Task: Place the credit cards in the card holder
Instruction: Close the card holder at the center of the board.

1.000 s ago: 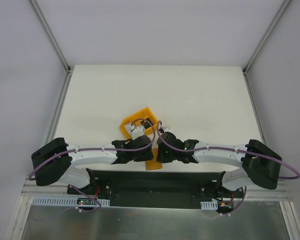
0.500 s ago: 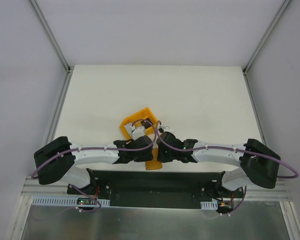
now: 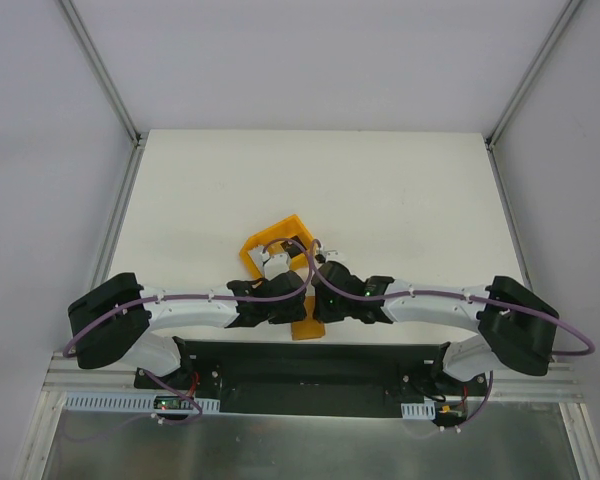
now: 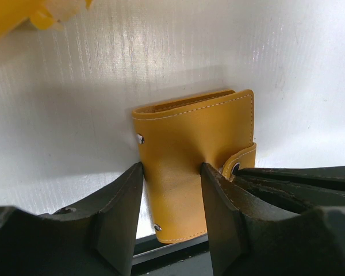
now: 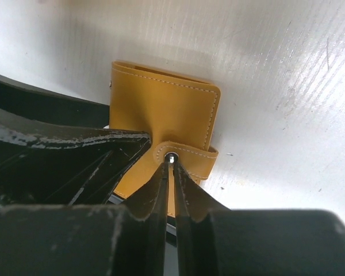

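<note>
The card holder (image 4: 192, 135) is a closed orange-tan wallet lying flat at the table's near edge, its lower end past the edge. In the top view the lower end and a strip of the middle of the card holder (image 3: 305, 332) show between and below the two grippers. My left gripper (image 4: 171, 167) stands open over it: one fingertip touches its left edge and the other dents its cover. My right gripper (image 5: 171, 164) is shut on the snap tab (image 5: 190, 156) at the wallet's right side. No credit cards can be made out; something dark lies in the bin, too small to name.
A yellow-orange plastic bin (image 3: 270, 240) stands just beyond the wrists, and its corner (image 4: 23, 14) shows at the upper left of the left wrist view. White table (image 3: 400, 190) stretches behind it. Grey walls and metal rails bound the sides.
The right arm has edged slightly left toward the wallet. The left jaws have narrowed a touch. The card holder has not moved.
</note>
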Controlling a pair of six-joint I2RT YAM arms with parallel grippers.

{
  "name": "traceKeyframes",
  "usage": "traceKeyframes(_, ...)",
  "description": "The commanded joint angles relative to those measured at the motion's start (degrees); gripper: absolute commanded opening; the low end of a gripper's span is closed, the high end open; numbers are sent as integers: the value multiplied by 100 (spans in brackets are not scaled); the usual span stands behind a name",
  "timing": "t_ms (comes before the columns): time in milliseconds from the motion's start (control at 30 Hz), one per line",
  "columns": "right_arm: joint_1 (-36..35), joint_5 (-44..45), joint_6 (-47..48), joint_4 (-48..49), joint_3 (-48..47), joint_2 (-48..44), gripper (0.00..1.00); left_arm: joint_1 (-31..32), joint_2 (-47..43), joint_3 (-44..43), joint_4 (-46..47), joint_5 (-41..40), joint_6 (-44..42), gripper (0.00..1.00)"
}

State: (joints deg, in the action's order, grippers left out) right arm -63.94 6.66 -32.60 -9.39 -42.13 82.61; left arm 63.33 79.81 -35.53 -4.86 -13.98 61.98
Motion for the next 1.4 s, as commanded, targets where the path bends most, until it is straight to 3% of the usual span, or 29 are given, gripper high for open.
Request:
traceKeyframes(0, 48, 187, 157, 33, -59, -473, 11, 13, 96, 37, -164, 27, 16, 43)
traceKeyframes(567, 189, -138, -212, 147, 319, -553, 7, 4, 70, 37, -164, 18, 25, 43)
traceKeyframes(1367, 93, -261, -97, 218, 91, -280, 8, 4, 79, 2, -164, 27, 8, 43)
